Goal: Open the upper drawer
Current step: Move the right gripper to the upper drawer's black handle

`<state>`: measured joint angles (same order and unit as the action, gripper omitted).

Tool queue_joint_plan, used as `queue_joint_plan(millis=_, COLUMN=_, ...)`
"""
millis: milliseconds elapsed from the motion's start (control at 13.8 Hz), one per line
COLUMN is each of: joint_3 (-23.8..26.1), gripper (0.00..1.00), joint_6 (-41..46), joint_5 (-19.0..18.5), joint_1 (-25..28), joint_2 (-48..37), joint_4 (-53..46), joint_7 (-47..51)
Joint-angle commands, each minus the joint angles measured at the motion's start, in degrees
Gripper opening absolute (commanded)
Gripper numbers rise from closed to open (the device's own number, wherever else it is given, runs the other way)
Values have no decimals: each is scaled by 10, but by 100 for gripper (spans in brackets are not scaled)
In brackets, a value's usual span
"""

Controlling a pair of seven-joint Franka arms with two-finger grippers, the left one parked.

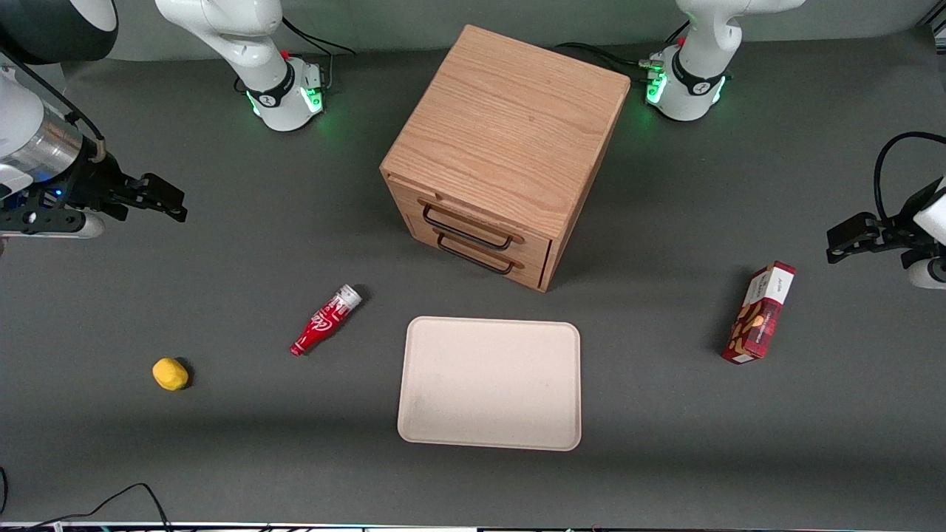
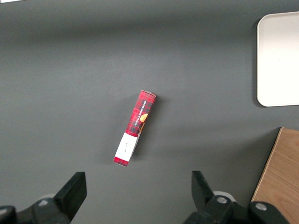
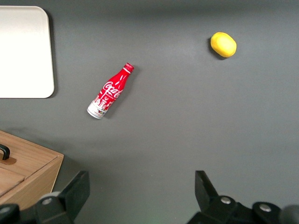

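The wooden cabinet point(image 1: 506, 125) stands mid-table with its two drawer fronts turned toward the front camera. The upper drawer point(image 1: 480, 219) is shut, flush with the cabinet, and its thin black wire handle point(image 1: 465, 228) lies across its front. The lower drawer point(image 1: 484, 258) just beneath it is also shut. My gripper point(image 1: 174, 203) hangs above the table toward the working arm's end, well apart from the cabinet. In the right wrist view the gripper point(image 3: 140, 186) is open and empty over bare table, and a corner of the cabinet point(image 3: 28, 170) shows.
A red bottle point(image 1: 325, 320) point(image 3: 110, 91) lies on the table between my gripper and the cabinet. A yellow lemon point(image 1: 170, 374) point(image 3: 223, 44) sits nearer the front camera. A beige tray point(image 1: 490, 383) lies in front of the drawers. A red box point(image 1: 761, 312) lies toward the parked arm's end.
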<state>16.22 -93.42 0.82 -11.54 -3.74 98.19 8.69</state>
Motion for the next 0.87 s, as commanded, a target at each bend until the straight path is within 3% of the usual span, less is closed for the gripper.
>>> queue_joint_plan(millis=0, joint_3=-1, gripper=100, joint_6=-2, joint_5=3, joint_1=-1, joint_2=-1, joint_4=-2, joint_7=20)
queue_joint_plan(millis=289, joint_3=6, gripper=100, joint_6=-10, joint_5=13, joint_1=8, joint_2=25, joint_4=-30, joint_7=14)
queue_joint_plan(millis=434, joint_3=36, gripper=100, joint_6=-7, joint_5=48, joint_1=20, joint_2=62, joint_4=-69, joint_7=5)
queue_joint_plan(millis=578, joint_3=87, gripper=100, joint_6=-4, joint_5=70, joint_1=23, joint_2=106, joint_4=-114, joint_7=-13)
queue_joint_plan(millis=795, joint_3=187, gripper=100, joint_6=-12, joint_5=68, joint_1=28, joint_2=178, joint_4=-160, joint_7=-41)
